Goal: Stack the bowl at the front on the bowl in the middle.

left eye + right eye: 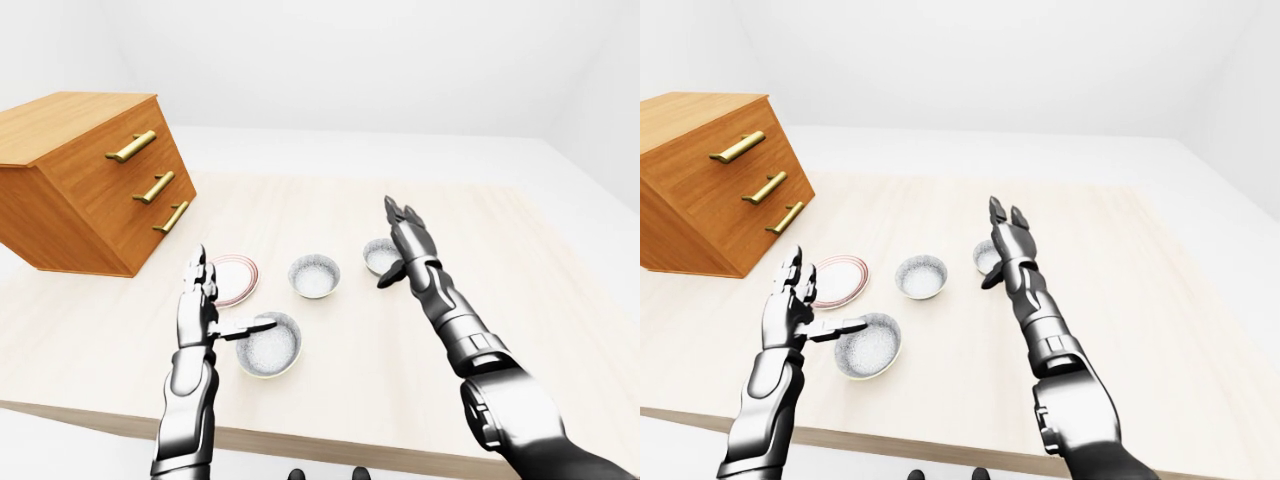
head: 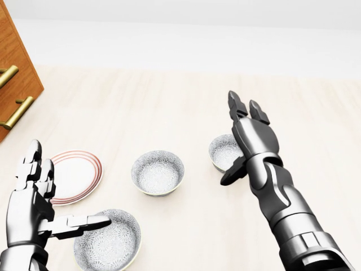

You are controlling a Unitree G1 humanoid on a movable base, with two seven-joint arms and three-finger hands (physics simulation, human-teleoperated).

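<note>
Three patterned grey bowls stand on the pale wooden table (image 2: 169,101). The front bowl (image 2: 110,245) is at the bottom left of the head view, the middle bowl (image 2: 158,172) sits above and right of it, and a third bowl (image 2: 223,151) lies further right. My left hand (image 2: 65,195) is open just left of the front bowl, fingers upright and thumb reaching over its rim. Open as well, my right hand (image 2: 238,141) hovers over the third bowl and hides part of it, fingers pointing up the view. Neither hand holds anything.
A white plate with a red rim (image 2: 76,175) lies left of the middle bowl, close to my left hand. A wooden dresser with brass handles (image 1: 80,180) stands at the table's upper left. The table's near edge (image 1: 330,445) runs along the bottom of the left-eye view.
</note>
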